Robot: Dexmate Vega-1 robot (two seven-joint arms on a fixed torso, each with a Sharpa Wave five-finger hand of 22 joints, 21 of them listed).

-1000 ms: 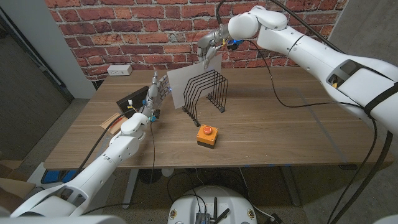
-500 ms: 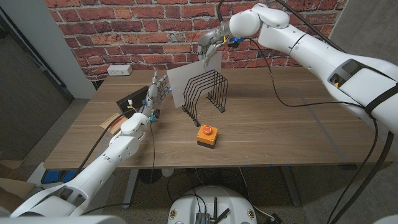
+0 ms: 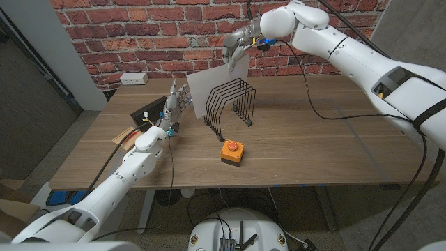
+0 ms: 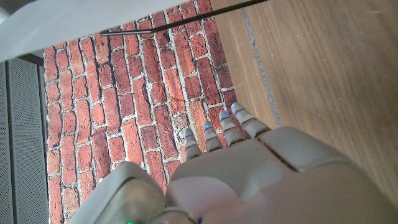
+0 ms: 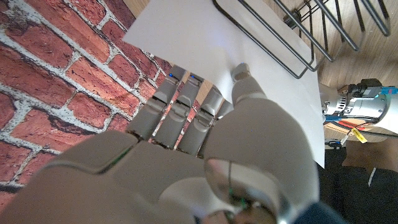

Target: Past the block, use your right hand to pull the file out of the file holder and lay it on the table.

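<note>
In the upper middle of the head view the right hand [image 3: 235,50] pinched the top right corner of the file [image 3: 212,90], thumb on one face and fingers behind. The white sheet hung down and leftward from that grip, its long axis slanting, its lower edge just outside the file holder [image 3: 230,104] at frame centre. The left hand [image 3: 173,104], at left centre, stood idle with fingers apart, holding nothing. An orange block [image 3: 231,152] sat below the holder.

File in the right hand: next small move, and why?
Probably keep lifting straight up. The right hand pinches the white file by its top corner, but the file's lower part hangs just beside the wires of the black file holder, so moving sideways now could bump the holder.
</note>
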